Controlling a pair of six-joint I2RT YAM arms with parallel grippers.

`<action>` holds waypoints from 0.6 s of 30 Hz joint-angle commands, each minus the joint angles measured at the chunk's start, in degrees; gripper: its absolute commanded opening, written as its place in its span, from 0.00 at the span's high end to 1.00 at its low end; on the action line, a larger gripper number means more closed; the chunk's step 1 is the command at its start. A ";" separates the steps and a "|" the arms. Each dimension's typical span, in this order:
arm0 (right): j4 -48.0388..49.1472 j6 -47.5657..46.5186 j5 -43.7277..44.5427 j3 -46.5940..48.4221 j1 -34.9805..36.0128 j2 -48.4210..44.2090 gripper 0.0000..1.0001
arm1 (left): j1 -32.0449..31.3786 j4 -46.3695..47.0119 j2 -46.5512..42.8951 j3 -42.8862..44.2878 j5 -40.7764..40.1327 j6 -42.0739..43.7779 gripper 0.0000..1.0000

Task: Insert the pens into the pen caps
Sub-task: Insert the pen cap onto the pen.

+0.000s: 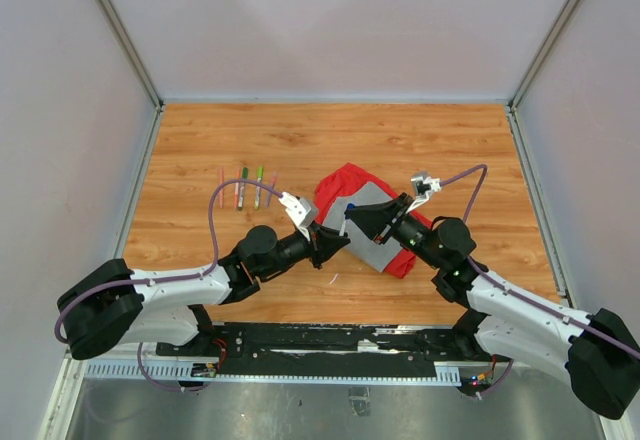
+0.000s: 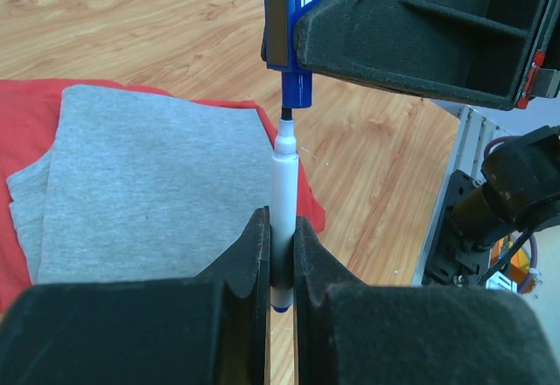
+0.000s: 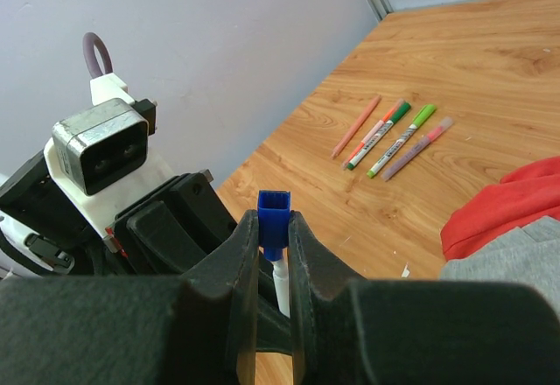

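Observation:
My left gripper (image 2: 282, 227) is shut on a white pen (image 2: 284, 192) with a blue rear end, held upright. The pen's black nib sits just at the mouth of a blue pen cap (image 2: 293, 61). In the right wrist view that cap (image 3: 273, 219) is pinched in my right gripper (image 3: 274, 229), which is shut on it, and the pen (image 3: 280, 282) rises into it from below. Seen from above, the left gripper (image 1: 335, 241) and right gripper (image 1: 351, 223) meet over the table's middle. Several other pens (image 1: 248, 188) lie side by side at the back left.
A red-and-grey cloth (image 1: 368, 222) lies under and behind the grippers, and its grey panel (image 2: 149, 192) shows at the left of the left wrist view. The row of loose pens (image 3: 391, 136) lies on the wooden tabletop (image 1: 300, 140). Pale walls enclose the table on three sides.

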 commanded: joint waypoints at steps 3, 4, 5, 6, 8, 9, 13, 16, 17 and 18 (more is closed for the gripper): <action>-0.31 0.35 -2.24 0.00 -0.52 1.46 0.99 | -0.54 2.17 0.01 1.34 0.07 1.44 0.99; -0.31 0.36 -2.25 0.00 -0.47 1.65 0.99 | -0.56 2.18 0.02 1.41 0.05 1.51 1.00; -0.31 0.36 -2.25 -0.05 -0.51 1.81 1.00 | -0.64 2.13 0.00 1.37 -0.05 1.48 1.00; -0.35 0.38 -2.18 -0.08 -0.51 1.98 0.99 | -0.61 2.10 0.04 1.34 0.03 1.48 1.00; -0.54 0.35 -2.00 -0.16 -0.47 2.19 0.99 | -0.67 2.16 0.00 1.34 -0.02 1.48 0.99; -0.71 0.23 -2.01 -0.24 -0.47 2.26 0.99 | -0.64 2.12 0.00 1.33 -0.02 1.48 0.99; -1.32 0.49 -2.08 -0.14 -0.50 2.18 0.99 | -0.68 2.09 0.00 1.36 -0.09 1.50 1.00; -2.72 0.58 -2.42 0.00 -0.39 1.66 0.99 | -0.65 2.02 0.09 1.40 -0.45 1.48 1.00; -3.45 0.54 -2.46 0.00 -0.28 1.49 0.99 | -0.70 1.85 0.17 1.46 -0.47 1.48 1.00; -4.59 0.46 -2.43 0.00 -0.15 1.33 1.00 | -0.68 1.78 0.22 1.50 -0.57 1.45 0.99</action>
